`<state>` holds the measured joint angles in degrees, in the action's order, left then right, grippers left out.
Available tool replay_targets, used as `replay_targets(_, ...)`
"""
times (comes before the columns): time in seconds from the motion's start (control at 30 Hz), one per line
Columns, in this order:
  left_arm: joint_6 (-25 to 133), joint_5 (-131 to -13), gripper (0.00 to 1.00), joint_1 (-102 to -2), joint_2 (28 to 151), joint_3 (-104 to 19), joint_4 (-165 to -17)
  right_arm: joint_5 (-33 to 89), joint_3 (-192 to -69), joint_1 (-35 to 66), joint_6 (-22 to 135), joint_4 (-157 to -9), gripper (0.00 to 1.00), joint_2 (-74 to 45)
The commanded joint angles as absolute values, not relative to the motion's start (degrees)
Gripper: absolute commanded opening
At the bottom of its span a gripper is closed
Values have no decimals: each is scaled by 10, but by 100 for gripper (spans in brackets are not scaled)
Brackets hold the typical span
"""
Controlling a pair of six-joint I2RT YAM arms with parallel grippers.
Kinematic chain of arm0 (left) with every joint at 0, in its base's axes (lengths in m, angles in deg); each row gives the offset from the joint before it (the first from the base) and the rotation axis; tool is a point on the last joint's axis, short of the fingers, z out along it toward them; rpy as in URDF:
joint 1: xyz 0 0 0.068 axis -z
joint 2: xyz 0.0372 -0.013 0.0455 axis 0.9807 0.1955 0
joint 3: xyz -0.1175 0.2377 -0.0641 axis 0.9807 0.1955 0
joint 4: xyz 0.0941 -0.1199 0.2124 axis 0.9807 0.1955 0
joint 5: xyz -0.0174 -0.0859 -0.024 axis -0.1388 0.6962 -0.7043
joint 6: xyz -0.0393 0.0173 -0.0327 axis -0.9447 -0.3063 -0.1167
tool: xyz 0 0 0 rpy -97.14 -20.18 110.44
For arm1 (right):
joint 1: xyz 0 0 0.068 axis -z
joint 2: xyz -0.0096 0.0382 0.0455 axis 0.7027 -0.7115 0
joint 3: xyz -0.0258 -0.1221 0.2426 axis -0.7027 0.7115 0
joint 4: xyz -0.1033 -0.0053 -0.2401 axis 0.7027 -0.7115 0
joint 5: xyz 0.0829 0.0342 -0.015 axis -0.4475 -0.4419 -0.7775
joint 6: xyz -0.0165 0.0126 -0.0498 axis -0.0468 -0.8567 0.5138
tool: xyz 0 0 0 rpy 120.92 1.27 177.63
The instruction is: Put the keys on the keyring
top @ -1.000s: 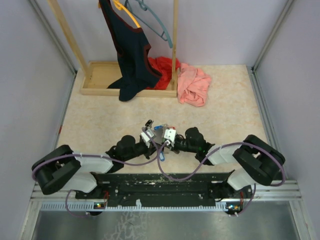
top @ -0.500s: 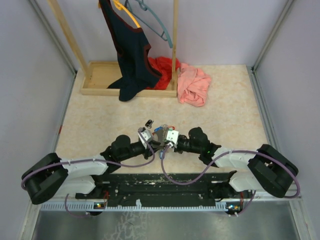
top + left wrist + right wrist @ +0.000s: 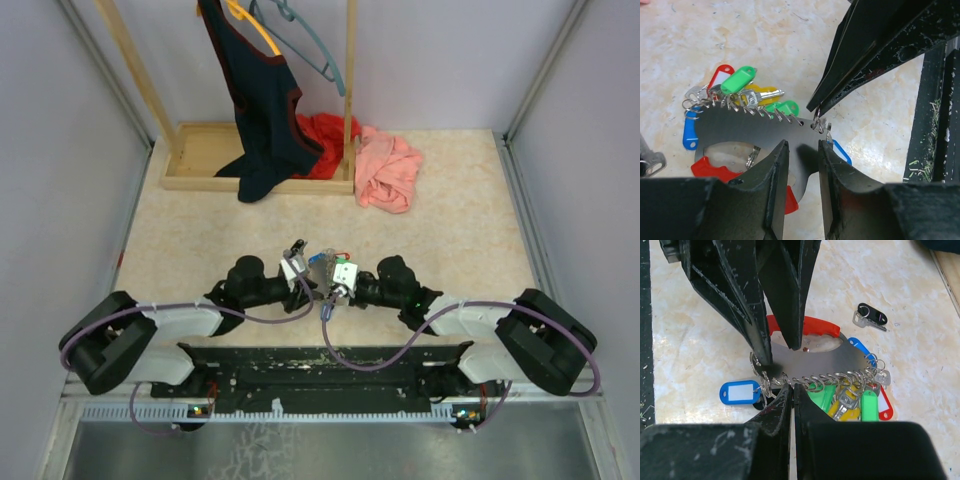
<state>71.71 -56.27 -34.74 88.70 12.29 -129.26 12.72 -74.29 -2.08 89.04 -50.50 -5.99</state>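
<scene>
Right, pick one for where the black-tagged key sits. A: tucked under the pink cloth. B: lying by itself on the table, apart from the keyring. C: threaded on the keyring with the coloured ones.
B: the right wrist view shows the black-tagged key lying flat on the table by itself, with bare tabletop between it and the keyring.

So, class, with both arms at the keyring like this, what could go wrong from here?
1. The right gripper has its jaws pinched on only a small ring at the keyring's edge; that thin hold could slip.
2. The left gripper is open right beside it, so the two could knock together.
3. The black-tagged key lies apart on the table and might get left off.
</scene>
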Motion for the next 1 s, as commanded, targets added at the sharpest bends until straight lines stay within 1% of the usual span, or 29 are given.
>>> replay_targets(0.0, 745, -516, 37, -347, 914, 98, -1293, 121, -742, -22, 892, -467, 0, -48)
replay_targets(0.4, 743, -522, 37, -335, 958, 91, -1345, 115, -744, -22, 875, -449, 0, -61)
replay_targets(0.63, 733, -536, 34, -327, 975, 96, -1388, 106, -750, -22, 866, -448, 0, -71)
replay_targets(0.83, 734, -541, 28, -325, 989, 92, -1397, 99, -752, -22, 863, -448, 0, -75)
replay_targets(0.97, 740, -542, 27, -323, 998, 88, -1394, 95, -754, -22, 858, -444, 0, -74)
